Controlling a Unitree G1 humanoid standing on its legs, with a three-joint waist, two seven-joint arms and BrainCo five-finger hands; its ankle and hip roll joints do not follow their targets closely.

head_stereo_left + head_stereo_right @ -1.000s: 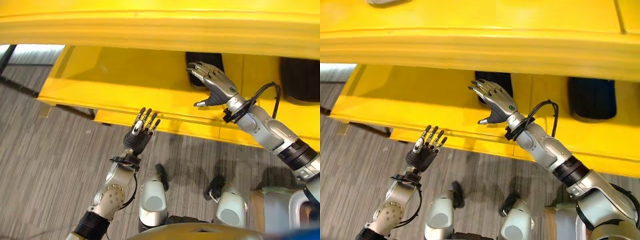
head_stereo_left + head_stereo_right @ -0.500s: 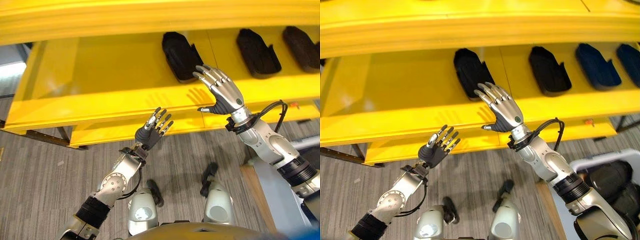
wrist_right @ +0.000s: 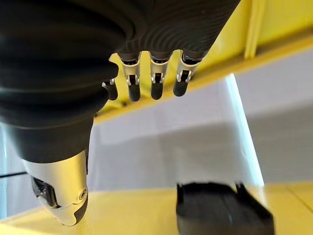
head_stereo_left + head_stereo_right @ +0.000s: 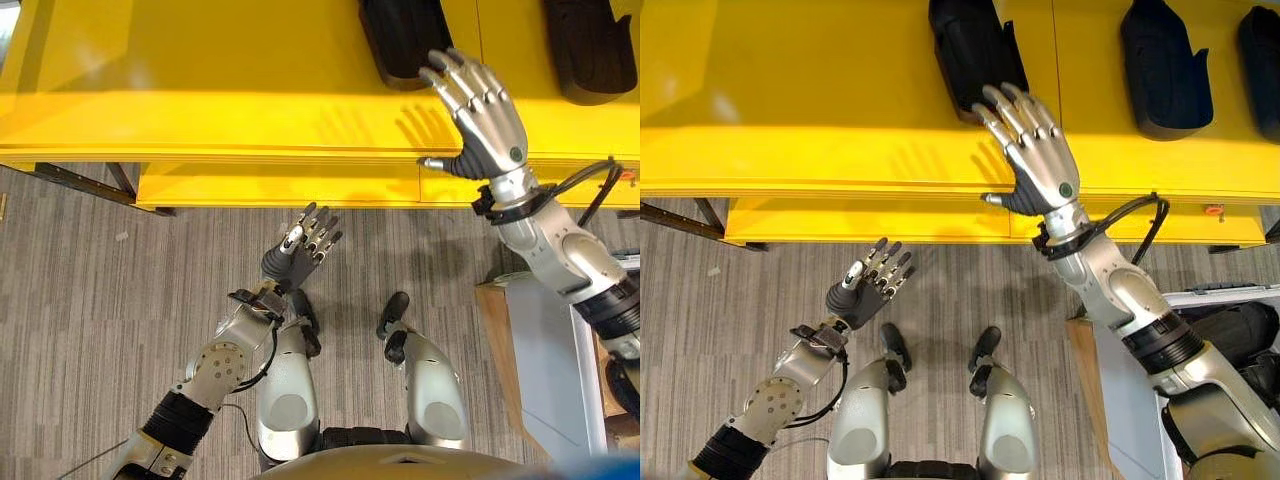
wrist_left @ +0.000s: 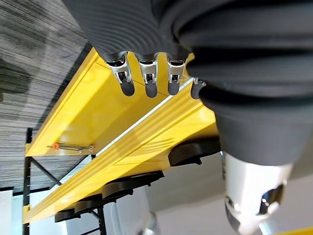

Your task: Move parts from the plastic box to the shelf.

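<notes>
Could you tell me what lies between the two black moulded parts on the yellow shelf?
In the right eye view, only bare yellow shelf with a thin seam separates the left black part from the next black part.

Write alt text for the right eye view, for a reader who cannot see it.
The robot's right hand is raised, fingers straight, over the front edge of a yellow shelf, just short of a black part lying on it. Two more black parts lie further right. The left hand, open and holding nothing, is lower, over grey carpet.
</notes>
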